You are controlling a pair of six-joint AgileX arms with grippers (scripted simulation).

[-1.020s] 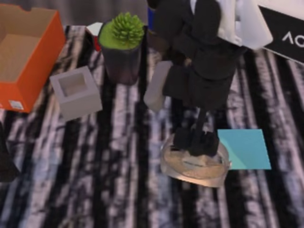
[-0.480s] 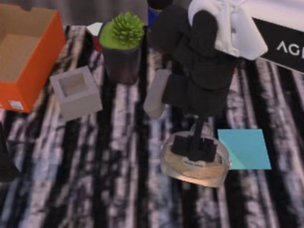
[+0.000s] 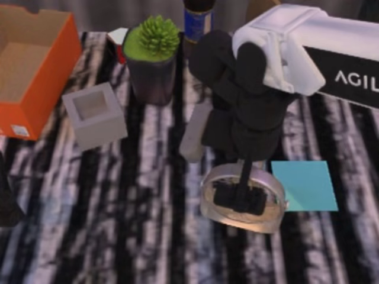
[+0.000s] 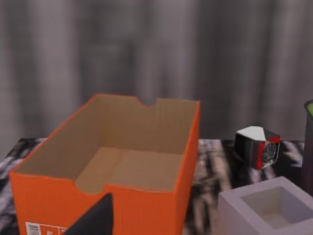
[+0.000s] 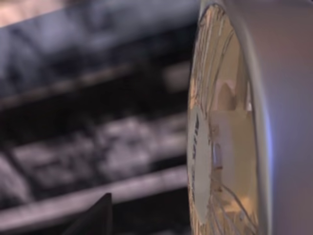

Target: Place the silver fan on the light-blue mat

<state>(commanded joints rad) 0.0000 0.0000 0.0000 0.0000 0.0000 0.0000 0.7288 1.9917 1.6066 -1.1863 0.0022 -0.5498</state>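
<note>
The silver fan (image 3: pixel 241 220) stands on the striped cloth just left of the light-blue mat (image 3: pixel 307 186), its rim touching the mat's left edge. My right gripper (image 3: pixel 240 200) hangs straight over the fan, open, with its dark fingers down on either side of the cage. In the right wrist view the fan's shiny rim and beige blades (image 5: pixel 220 147) fill one side, close up, and one dark fingertip (image 5: pixel 98 218) shows apart from it. My left arm (image 3: pixel 6 204) is parked at the table's left edge, open.
An orange box (image 3: pixel 29 65) sits at the back left, with a grey square holder (image 3: pixel 95 115) beside it. A potted plant (image 3: pixel 153 56), a blue can (image 3: pixel 198 18) and a grey block (image 3: pixel 194 127) stand behind the fan.
My right gripper has come down further over the fan, its fingers now around the cage. The arm's white link has shifted in view. The fan and mat have not moved.
</note>
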